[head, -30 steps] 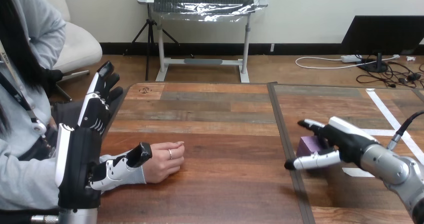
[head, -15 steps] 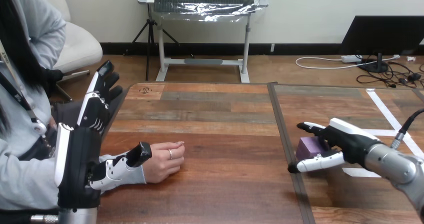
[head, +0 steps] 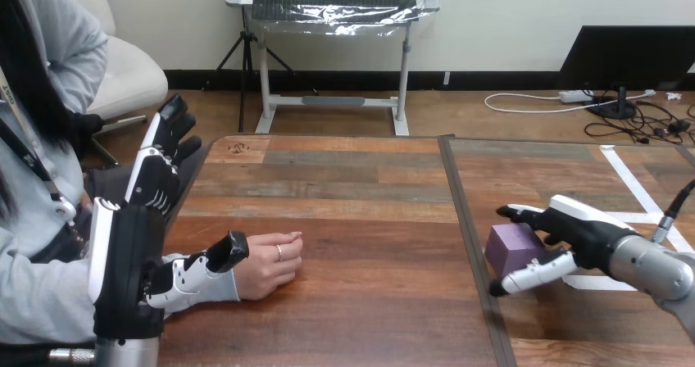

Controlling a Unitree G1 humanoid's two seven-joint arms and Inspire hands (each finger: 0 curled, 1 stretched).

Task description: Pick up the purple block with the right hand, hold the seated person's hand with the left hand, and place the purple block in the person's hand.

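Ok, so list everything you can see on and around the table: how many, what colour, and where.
purple block: one, purple, on the table's right part, just right of the dark seam.
table: one, brown wood planks, across the view, with a dark seam right of centre.
tape: a few strips, white, on the table's far right.
person's hand: one, loosely closed, resting on the table at the left.
left hand: one, black and white, upright beside the person's wrist, fingers straight, thumb lying across the wrist.
right hand: one, black and white, open, reaching in from the right, thumb in front of the purple block and fingers behind it.
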